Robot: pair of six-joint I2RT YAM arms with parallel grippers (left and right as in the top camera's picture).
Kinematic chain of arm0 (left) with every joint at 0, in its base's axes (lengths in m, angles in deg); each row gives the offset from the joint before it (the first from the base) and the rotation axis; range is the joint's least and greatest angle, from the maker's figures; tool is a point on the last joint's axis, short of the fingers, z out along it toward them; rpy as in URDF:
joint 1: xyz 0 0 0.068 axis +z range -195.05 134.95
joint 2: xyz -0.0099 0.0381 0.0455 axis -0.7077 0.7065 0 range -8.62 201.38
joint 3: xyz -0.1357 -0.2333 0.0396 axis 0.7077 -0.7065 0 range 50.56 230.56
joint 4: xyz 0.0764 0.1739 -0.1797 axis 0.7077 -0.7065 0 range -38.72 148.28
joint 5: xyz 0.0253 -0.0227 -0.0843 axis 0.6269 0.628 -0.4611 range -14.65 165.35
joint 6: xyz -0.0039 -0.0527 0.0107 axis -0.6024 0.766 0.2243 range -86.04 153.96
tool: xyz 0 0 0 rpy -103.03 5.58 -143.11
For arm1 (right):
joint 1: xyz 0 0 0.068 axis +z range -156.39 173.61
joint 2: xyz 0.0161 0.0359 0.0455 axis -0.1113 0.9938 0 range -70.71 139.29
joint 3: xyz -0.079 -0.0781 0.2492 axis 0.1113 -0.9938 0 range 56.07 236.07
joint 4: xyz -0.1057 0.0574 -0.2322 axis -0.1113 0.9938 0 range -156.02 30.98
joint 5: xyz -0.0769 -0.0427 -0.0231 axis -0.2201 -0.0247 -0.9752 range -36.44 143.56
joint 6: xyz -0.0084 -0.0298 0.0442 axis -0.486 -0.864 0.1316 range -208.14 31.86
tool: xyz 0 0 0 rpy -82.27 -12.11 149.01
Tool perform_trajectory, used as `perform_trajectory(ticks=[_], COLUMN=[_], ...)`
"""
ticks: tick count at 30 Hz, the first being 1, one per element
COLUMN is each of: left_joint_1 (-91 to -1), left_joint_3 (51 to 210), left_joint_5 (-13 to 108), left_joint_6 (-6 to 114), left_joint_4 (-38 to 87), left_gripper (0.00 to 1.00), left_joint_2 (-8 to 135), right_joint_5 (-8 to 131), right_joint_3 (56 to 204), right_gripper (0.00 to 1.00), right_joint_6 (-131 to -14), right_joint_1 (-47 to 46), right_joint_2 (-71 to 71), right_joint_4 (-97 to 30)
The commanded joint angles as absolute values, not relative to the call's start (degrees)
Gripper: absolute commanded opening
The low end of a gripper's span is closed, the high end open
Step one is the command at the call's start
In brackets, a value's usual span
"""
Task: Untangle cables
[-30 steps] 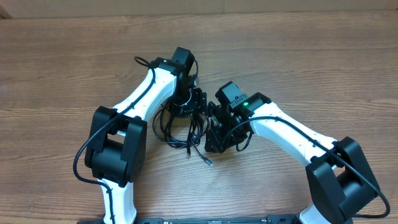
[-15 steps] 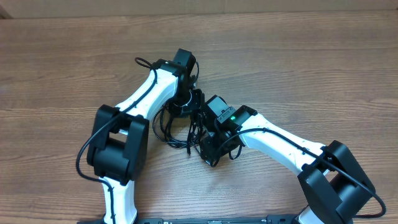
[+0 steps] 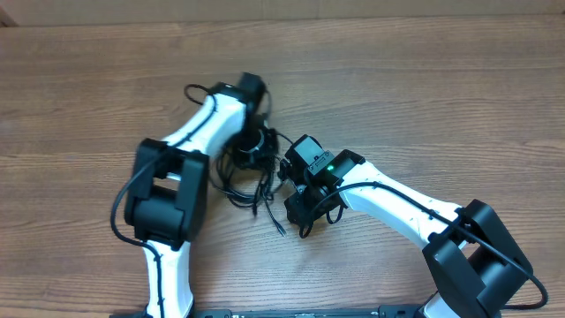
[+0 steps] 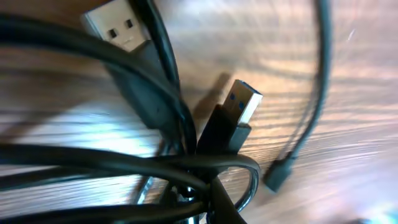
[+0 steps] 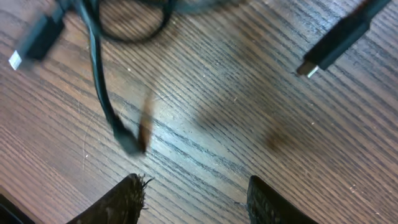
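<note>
One change from before: left gripper (image 3: 256, 147) pinched onto the cables (image 3: 237, 182); right gripper (image 5: 194, 188) spread, empty

Left tool (image 3: 257, 144) closed; right tool (image 5: 194, 190) parted, angled downward

The surface (image 3: 459, 97) was brown wood grain, its lines running left to right in the overhead view, with darker streaks and paler patches. Beyond its far edge lay a plain tan band (image 3: 371, 9). The right wrist view showed the grain as fine ridges, the left as a blur under glare.
</note>
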State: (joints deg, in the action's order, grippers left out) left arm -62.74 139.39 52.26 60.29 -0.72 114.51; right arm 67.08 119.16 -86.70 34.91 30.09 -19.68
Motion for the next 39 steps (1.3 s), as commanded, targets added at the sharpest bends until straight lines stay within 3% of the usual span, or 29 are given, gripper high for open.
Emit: perform_trajectory(ticks=[1, 7, 14, 18, 25, 28, 34, 37, 39], left_joint_1=[-56.3, -49.6, -49.1, -48.2, -45.7, -45.4, -46.8, -48.3, -48.9], left_joint_3=[141.1, 141.1, 141.1, 141.1, 141.1, 141.1, 141.0, 141.0, 141.0], left_joint_5=[43.3, 42.3, 37.7, 31.5, 31.4, 32.6, 37.7, 42.6, 44.2], left_joint_6=[64.8, 74.3, 75.2, 75.4, 75.1, 73.9, 68.4, 67.2, 67.2], left_joint_4=[-1.7, -5.4, -5.9, -5.3, -6.0, -6.0, -6.1, -6.1, -5.7], left_gripper=[0.04, 0.04, 0.04, 0.04, 0.04, 0.10, 0.17, 0.17, 0.17], left_joint_2=[115.4, 115.4, 115.4, 115.4, 115.4, 115.4, 115.4, 115.4, 115.4], right_joint_5=[70.3, 74.3, 80.3, 80.2, 77.5, 78.2, 83.4, 83.9, 83.9], right_joint_3=[121.1, 121.5, 121.7, 121.7, 120.5, 120.5, 120.4, 120.0, 119.4], right_gripper=[0.52, 0.53, 0.53, 0.52, 0.53, 0.58, 0.40, 0.25, 0.24], right_joint_6=[-87.6, -87.6, -87.2, -84.6, -77.2, -70.2, -51.3, -39.7, -30.7], right_joint_1=[35.1, 35.1, 35.1, 35.1, 35.1, 35.1, 35.1, 35.1, 35.1], right_joint_2=[29.6, 29.6, 29.6, 29.6, 29.8, 30.1, 30.9, 31.2, 31.2], right_joint_4=[-19.9, -22.5, -27.9, -30.0, -31.8, -32.0, -31.7, -30.5, -28.9])
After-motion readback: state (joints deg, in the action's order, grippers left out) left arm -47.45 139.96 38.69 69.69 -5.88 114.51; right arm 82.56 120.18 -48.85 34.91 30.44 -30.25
